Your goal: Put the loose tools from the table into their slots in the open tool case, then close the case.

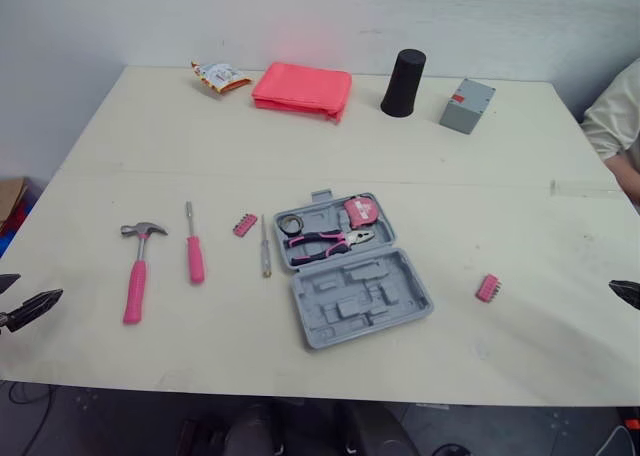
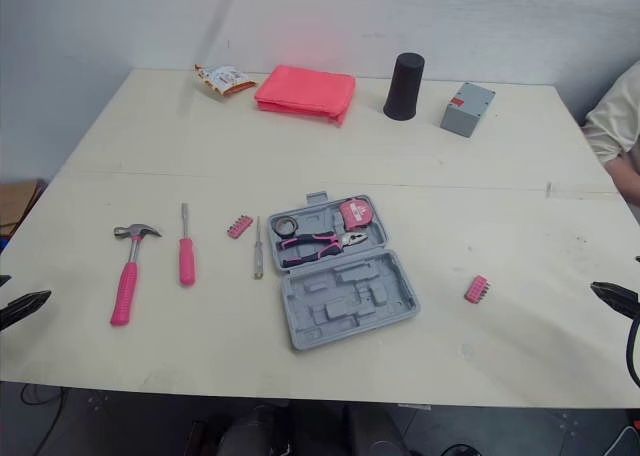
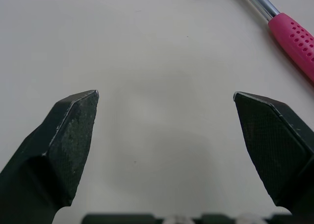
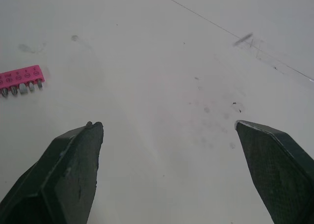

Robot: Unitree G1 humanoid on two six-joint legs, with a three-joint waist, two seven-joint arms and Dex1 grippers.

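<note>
Table (image 1: 450, 156) — hammer (image 1: 136, 276) near left pincer (image 3: 166, 94)

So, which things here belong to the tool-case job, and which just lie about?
Job: tool case, hammer, pink screwdriver, thin screwdriver, left bit strip, right bit strip.
Lying about: snack packet, pink pouch, black cup, grey box.

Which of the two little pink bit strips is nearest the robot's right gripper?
The bit strip lying alone, right of the tool case. The other bit strip lies left of the case, beside the thin screwdriver.
</note>
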